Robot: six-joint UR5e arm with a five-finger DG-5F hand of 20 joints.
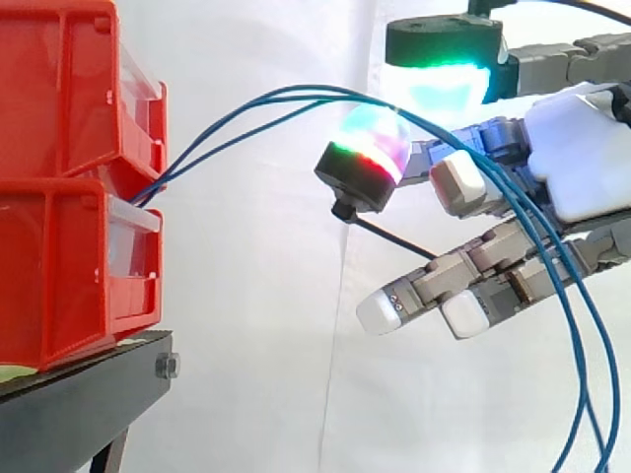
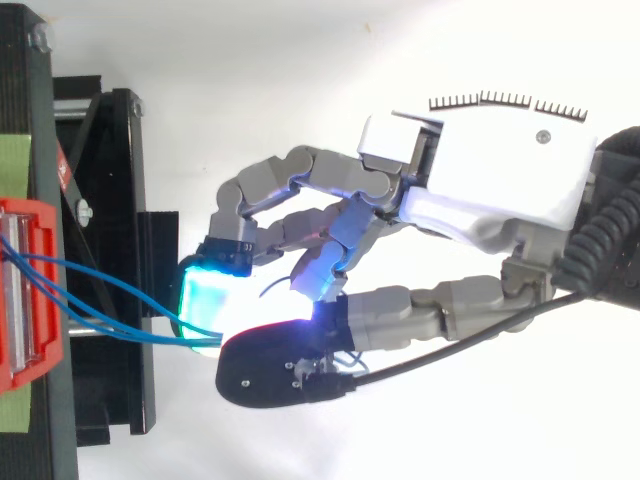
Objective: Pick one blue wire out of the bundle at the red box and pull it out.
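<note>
Side view: my hand (image 1: pixel 582 148) came in from the right, at the height of the upper of two stacked red bins (image 1: pixel 59 246) on the black stand (image 1: pixel 79 394). The blue wires (image 1: pixel 306 99) left the gap between the two bins and arched up and to the right. They passed between two of my glowing pads, then dropped across my palm toward the lower right corner. My fingers (image 1: pixel 367 148) were pinching those wires, with a red-and-green pad beneath them and a cyan-and-green pad above. I could not tell how many strands lay in the pinch. My other fingers hung relaxed below, touching nothing.

Top view: the blue wires (image 2: pixel 120 285) ran from the red bin (image 2: pixel 25 290) at the left edge, across the stand (image 2: pixel 110 200), and ended at my cyan pad. A black-backed pad was closed against it. My hand (image 2: pixel 500 170) stood apart from the bin.
</note>
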